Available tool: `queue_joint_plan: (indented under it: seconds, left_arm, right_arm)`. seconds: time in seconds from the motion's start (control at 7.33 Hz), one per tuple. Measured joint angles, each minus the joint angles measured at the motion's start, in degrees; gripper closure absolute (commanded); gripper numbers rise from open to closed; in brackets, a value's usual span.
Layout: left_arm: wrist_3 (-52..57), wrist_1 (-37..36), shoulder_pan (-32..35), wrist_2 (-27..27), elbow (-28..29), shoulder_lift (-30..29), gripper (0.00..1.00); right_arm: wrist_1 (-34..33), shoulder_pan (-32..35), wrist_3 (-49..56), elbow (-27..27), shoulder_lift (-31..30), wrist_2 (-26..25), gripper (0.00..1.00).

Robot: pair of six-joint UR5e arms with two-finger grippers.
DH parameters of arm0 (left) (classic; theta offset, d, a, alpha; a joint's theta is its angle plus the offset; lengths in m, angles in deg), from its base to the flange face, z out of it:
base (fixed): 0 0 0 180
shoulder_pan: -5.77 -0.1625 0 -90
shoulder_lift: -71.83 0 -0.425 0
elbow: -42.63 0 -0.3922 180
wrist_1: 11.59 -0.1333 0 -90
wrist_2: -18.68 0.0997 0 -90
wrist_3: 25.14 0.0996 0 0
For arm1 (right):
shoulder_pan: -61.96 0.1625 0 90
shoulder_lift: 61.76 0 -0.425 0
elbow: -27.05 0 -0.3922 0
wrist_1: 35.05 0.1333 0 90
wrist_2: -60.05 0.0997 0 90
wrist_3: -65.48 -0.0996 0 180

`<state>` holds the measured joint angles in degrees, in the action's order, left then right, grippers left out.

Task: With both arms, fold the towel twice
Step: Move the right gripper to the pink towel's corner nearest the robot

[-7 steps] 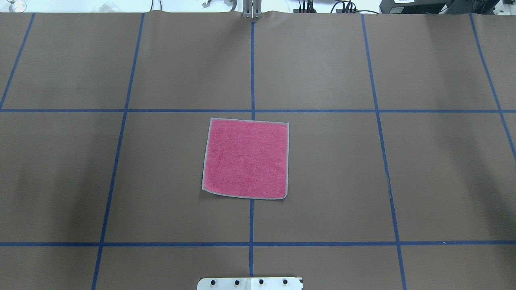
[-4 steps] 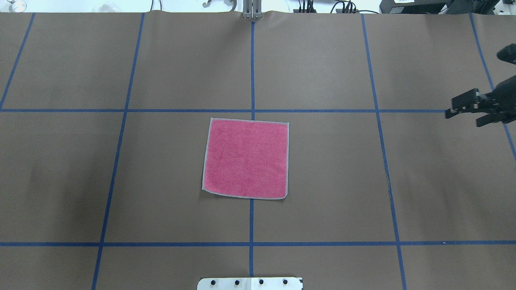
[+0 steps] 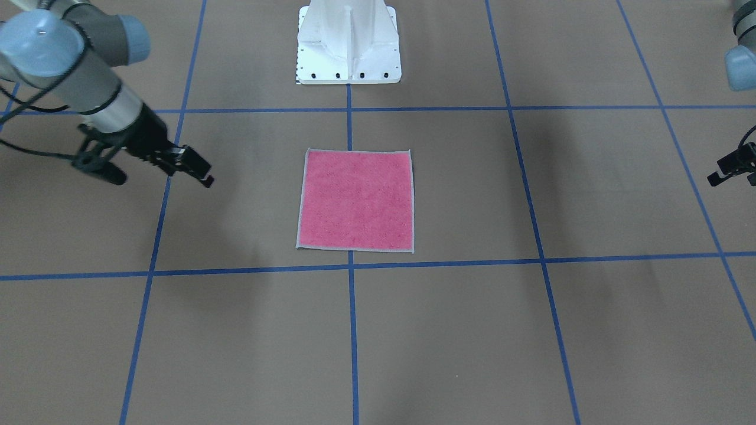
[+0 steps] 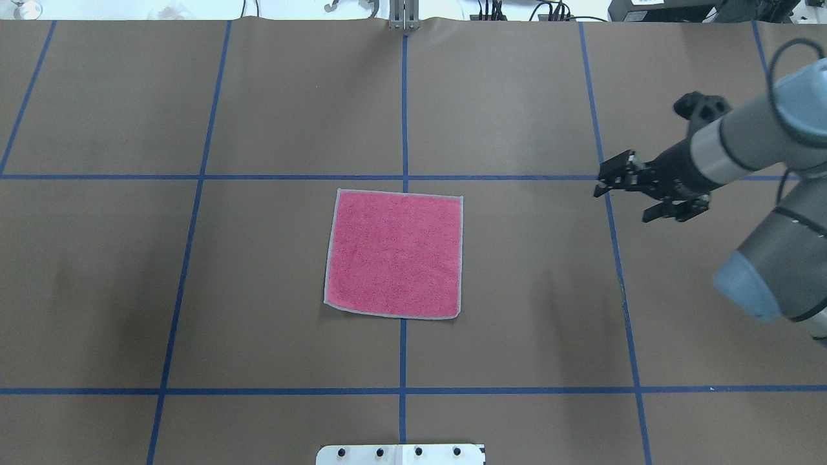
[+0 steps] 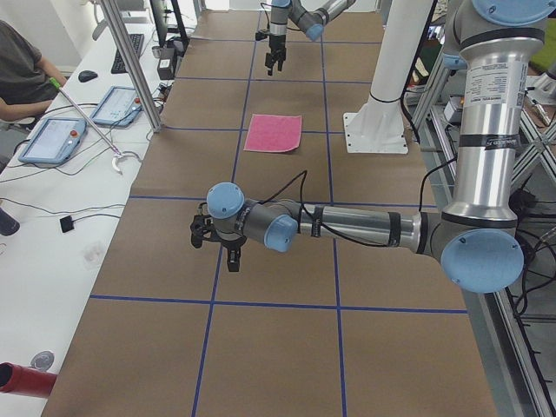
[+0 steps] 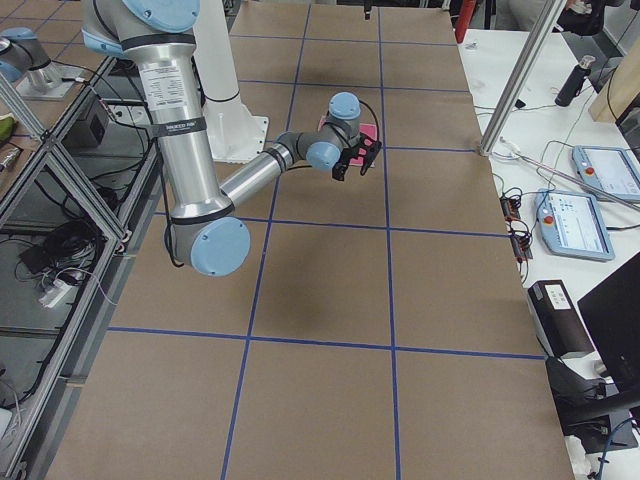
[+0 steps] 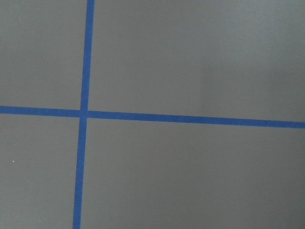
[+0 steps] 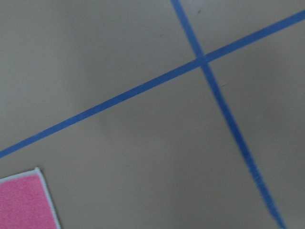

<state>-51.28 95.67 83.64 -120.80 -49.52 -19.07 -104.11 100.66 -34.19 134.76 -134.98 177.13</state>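
Observation:
The towel lies flat and unfolded at the table's middle, pink face up with light grey edging; it also shows in the front view as the towel. My right gripper hovers open and empty to the towel's right, about one grid cell away, with its fingers pointing nearly straight down at the table. In the front view this right gripper is on the left side. Only the towel's corner enters the right wrist view. My left gripper is cut by the frame edge far from the towel, but it is open.
The white pedestal base stands on the near side, in front of the towel. Blue tape lines divide the brown table cover. A side bench with tablets and a seated person runs along the far edge.
My right arm has come in from the right edge and swung left toward the towel. The towel has not moved.

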Motion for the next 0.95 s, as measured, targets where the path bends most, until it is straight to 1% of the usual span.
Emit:
queue_joint_plan:
  seconds: [0.14,0.27,0.41,0.55,0.95]
  left_arm:
    - [-1.54,0.09,-0.68,-0.06,-0.12,-0.54,0.00]
    - [-3.12,0.13,-1.12,-0.21,-0.53,-1.06,0.00]
    - [-5.08,0.16,-1.79,-0.32,-1.36,-1.31,0.00]
    - [-7.26,0.20,-2.68,-0.35,-2.38,-1.42,0.00]
    - [-9.66,0.27,-3.72,-0.39,-3.64,-1.52,0.00]
  right_arm:
    - [-0.16,-4.91,-7.74,-0.63,3.27,-4.17,0.05]
    - [-0.28,-8.49,-13.88,-1.76,5.85,-7.66,0.07]
    - [-0.36,-10.83,-18.59,-2.84,7.51,-10.44,0.08]
    - [-0.56,-12.45,-22.15,-3.87,8.56,-12.42,0.11]
    - [-2.71,-15.74,-27.52,-6.79,11.11,-15.93,0.12]
